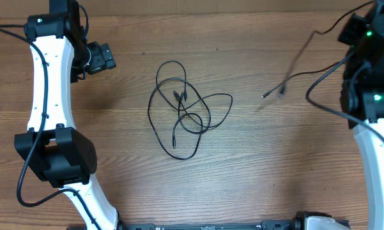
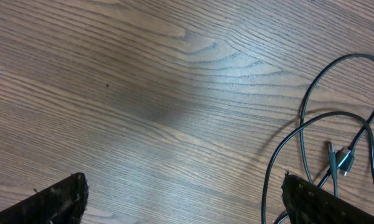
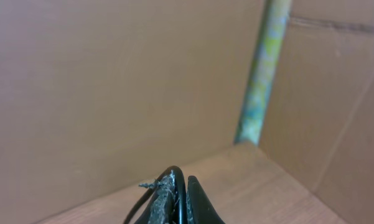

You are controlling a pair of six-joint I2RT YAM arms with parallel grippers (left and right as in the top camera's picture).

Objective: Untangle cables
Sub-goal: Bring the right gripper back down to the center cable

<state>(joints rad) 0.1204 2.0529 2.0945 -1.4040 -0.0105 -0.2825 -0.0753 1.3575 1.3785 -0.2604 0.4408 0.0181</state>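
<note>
Tabletop (image 1: 255,172): cables (image 1: 184,115) tangled (right fingers (image 3: 172,198) pinch one).

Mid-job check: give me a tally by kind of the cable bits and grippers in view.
Tangled cable heap: 1 (strand count unclear)
Separated cable, in the right gripper's shut jaws: 1
Grippers, counting the open left gripper: 2
Total: 4

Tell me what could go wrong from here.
1. The right gripper pinches its cable partway along; it could slip out.
2. One of that cable's free ends hangs blurred, probably swinging, and might snag.
3. The left gripper is open beside the tangle; closing there may catch several strands.
</note>
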